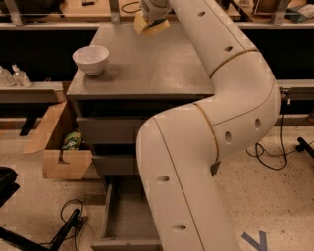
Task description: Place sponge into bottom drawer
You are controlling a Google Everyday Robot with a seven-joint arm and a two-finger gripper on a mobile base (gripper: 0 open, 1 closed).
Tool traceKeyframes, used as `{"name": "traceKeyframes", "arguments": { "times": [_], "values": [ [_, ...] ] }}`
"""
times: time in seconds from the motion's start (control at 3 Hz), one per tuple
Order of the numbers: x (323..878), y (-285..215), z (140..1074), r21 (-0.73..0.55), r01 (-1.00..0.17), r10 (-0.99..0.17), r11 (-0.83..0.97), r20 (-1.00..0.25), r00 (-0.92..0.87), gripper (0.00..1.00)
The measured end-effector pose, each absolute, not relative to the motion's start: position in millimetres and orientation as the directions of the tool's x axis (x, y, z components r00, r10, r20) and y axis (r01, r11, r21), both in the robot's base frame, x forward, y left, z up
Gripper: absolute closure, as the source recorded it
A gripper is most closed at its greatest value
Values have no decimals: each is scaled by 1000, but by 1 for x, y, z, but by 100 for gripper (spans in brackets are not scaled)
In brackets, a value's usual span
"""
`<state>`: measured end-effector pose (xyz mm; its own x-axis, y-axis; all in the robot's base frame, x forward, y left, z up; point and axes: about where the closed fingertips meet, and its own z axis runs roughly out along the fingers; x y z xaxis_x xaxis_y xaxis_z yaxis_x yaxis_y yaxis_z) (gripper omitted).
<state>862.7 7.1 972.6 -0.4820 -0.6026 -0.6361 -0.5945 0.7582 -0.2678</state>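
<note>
At the bench's [157,63] far edge the pincer [153,14] clamps the sponge [151,26]; a loose hold could drop it short of the bottom drawer [125,215]

One high camera looks down along the arm [196,162] — claw [151,17] at top edge.

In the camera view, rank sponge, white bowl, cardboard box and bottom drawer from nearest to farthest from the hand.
1. sponge, in the hand, top centre.
2. white bowl, on the cabinet, left side.
3. cardboard box, on the floor, left.
4. bottom drawer, open, low centre.
</note>
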Motion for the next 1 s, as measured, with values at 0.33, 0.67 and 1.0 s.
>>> {"name": "traceKeyframes", "arguments": {
  "times": [0.33,0.67,1.0],
  "values": [
    [849,1,974,-210,-556,-547,804,-629,-553,100],
    [821,-3,987,-149,-496,-470,855,-625,-623,100],
    [786,-3,1022,-99,-434,-384,896,-665,-641,100]
  ]
}}
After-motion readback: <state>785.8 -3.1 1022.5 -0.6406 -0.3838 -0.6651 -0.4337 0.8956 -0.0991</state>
